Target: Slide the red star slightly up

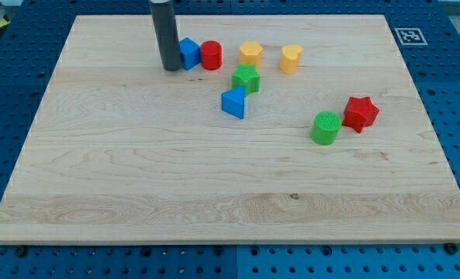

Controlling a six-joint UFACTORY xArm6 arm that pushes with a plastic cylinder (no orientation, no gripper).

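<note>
The red star (361, 113) lies on the wooden board at the view's right, just right of and touching or nearly touching a green cylinder (325, 128). My tip (171, 68) is at the view's top left, far from the star, standing right against the left side of a blue block (188, 53). A red cylinder (211, 56) sits directly right of that blue block.
A yellow hexagon-like block (250, 53) and a yellow heart-like block (291, 58) lie at the top middle. A green star (246, 78) sits below them, with a blue triangular block (233, 102) under it. The board (136, 186) lies on a blue perforated table.
</note>
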